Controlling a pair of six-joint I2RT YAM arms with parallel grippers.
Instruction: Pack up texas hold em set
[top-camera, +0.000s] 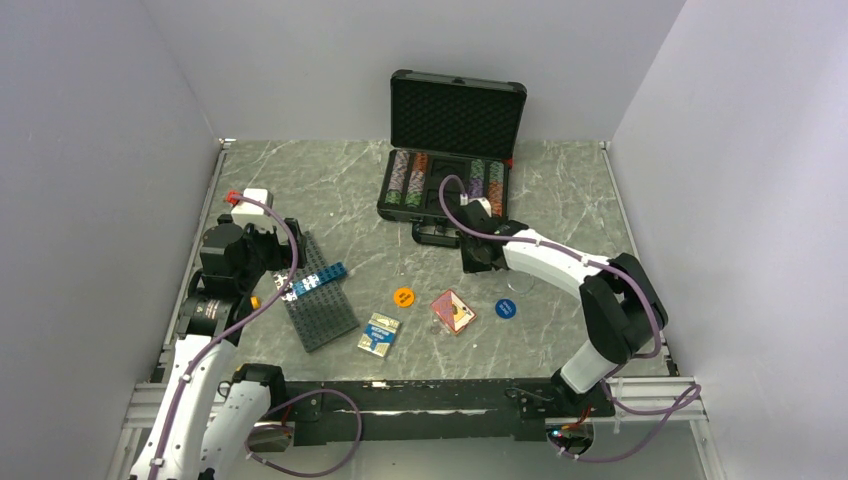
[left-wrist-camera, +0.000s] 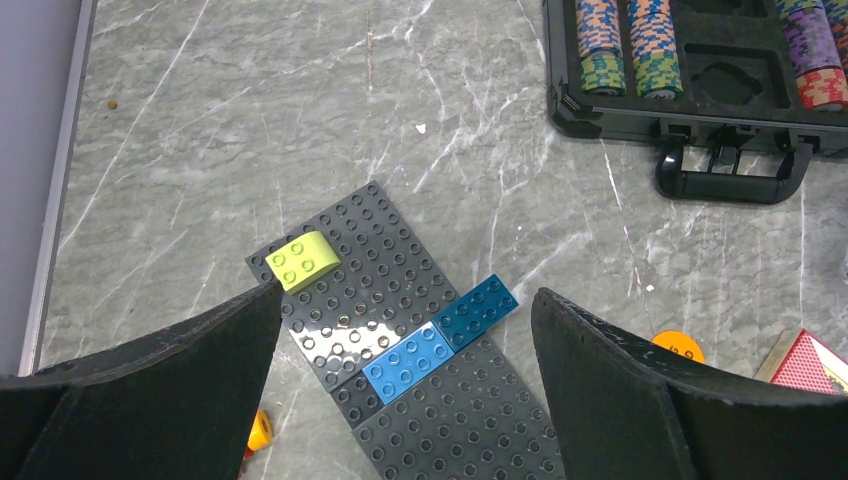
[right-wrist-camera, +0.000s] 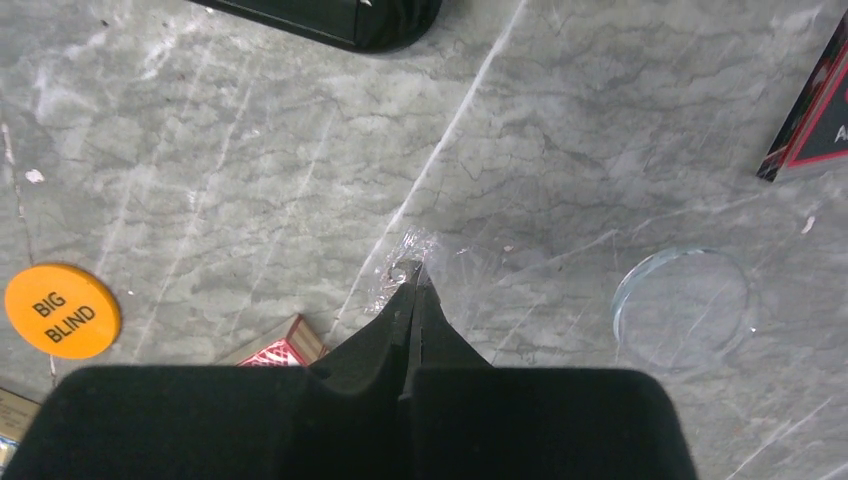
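Observation:
The black case (top-camera: 399, 213) lies open at the back centre, lid (top-camera: 457, 112) upright, striped chip rows (top-camera: 409, 178) inside; it also shows in the left wrist view (left-wrist-camera: 610, 118). On the table are an orange "BIG BLIND" disc (top-camera: 403, 296) (right-wrist-camera: 60, 310), a blue disc (top-camera: 505, 308), a clear disc (right-wrist-camera: 682, 305), a red card deck (top-camera: 453, 311) and a blue-gold deck (top-camera: 379, 334). My right gripper (top-camera: 478, 256) (right-wrist-camera: 410, 272) is just in front of the case handle (top-camera: 437, 235), shut, with a crinkled clear film (right-wrist-camera: 398, 262) at its tips. My left gripper (top-camera: 272, 240) (left-wrist-camera: 405, 300) is open and empty above the building plate.
A dark grey studded plate (top-camera: 318, 295) (left-wrist-camera: 450, 420) lies at the left, with blue bricks (left-wrist-camera: 410, 362) and a yellow-green brick (left-wrist-camera: 303, 260) on it. A small orange piece (left-wrist-camera: 258, 430) lies beside it. A dark thing with a red edge (right-wrist-camera: 815, 110) sits right of my right gripper.

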